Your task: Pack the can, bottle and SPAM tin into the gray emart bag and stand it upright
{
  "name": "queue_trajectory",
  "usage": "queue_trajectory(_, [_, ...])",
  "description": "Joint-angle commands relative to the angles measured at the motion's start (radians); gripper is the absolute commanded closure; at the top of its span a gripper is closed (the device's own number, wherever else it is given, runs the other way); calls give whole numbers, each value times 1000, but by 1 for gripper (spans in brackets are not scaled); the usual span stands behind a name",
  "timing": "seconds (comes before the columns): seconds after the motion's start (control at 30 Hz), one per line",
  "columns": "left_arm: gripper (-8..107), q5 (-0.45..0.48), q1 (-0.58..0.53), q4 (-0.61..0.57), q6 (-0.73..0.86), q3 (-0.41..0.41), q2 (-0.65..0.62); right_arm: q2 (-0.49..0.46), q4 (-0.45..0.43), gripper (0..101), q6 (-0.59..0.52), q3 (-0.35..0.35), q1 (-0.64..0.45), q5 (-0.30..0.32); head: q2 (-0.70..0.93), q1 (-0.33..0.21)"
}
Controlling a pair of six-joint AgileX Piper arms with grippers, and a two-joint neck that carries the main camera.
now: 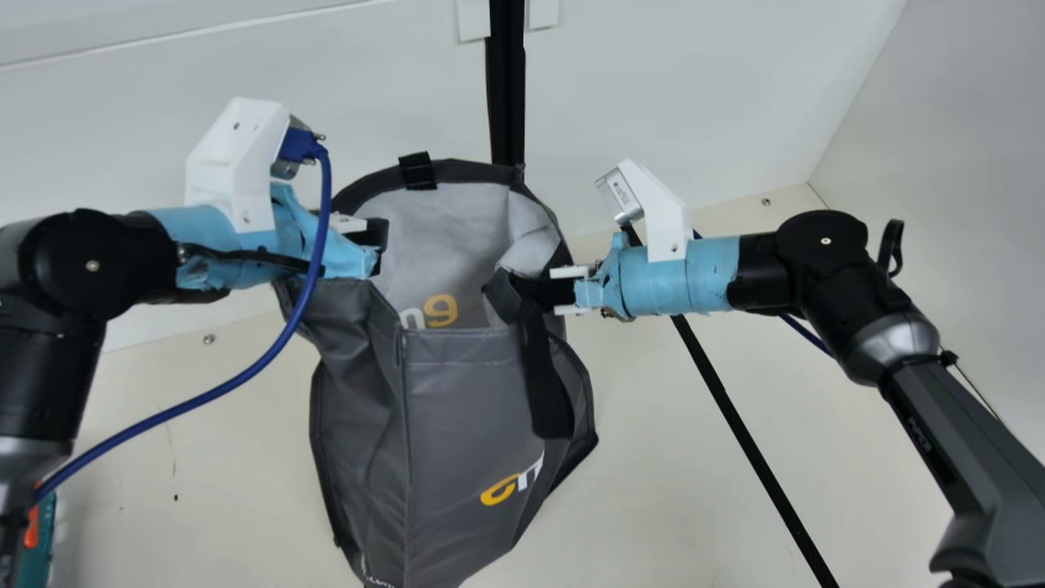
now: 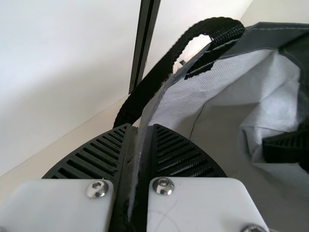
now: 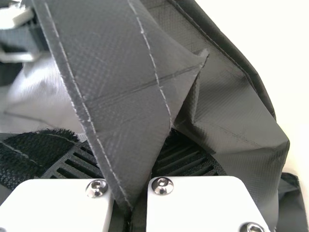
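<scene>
The gray emart bag (image 1: 461,408) is seen between the two arms at the cream table (image 1: 694,474), its mouth open toward the neck camera and its printed body below. Whether its base is resting on the table cannot be told.

The rim is gripped at two places. At the bag's left side, a thin edge of the wall is pinched by the left gripper (image 1: 379,241), its fingers drawn together on the cloth. At the right side, a fold of gray fabric is clasped by the right gripper (image 1: 529,290), also closed down to the thickness of the material — one of its fingers is seen against the inside of the bag in the left wrist view.

Within the mouth, pale lining (image 1: 445,237) is exposed, creased near the right gripper, with yellow and white lettering low on the inner wall. What is held deeper in the bag is hidden by the front panel (image 1: 465,384). Down that panel a black handle (image 1: 549,392) is draped; another strap (image 2: 159,79) is looped outside the rim.
</scene>
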Motion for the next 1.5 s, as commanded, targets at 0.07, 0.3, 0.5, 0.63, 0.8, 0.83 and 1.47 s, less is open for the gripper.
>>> queue_trajectory(0.07, [107,-13,-3,2,-4,72,-55,-43,-37,101,-4,7,-5,7,-1,-23])
queue_trajectory(0.3, [107,-55,-3,-3,-4,209,-159,-120,-88,101,8,31,-17,15,-1,-23])
queue_trajectory(0.5, [107,-98,-4,-15,0,325,-244,-178,-115,101,36,48,-39,18,-1,-23])
queue_trajectory(0.63, [107,-128,-7,-27,4,396,-295,-215,-140,101,55,57,-53,16,-1,-23])
queue_trajectory(0.8, [107,-157,-13,-40,9,468,-347,-257,-169,101,76,67,-67,14,-1,-23])
queue_trajectory(0.83, [107,-163,-15,-43,10,481,-356,-264,-173,101,80,69,-70,14,-1,-23])
queue_trajectory(1.47, [104,-181,-19,-58,19,535,-391,-294,-191,101,99,78,-79,18,-1,-23])
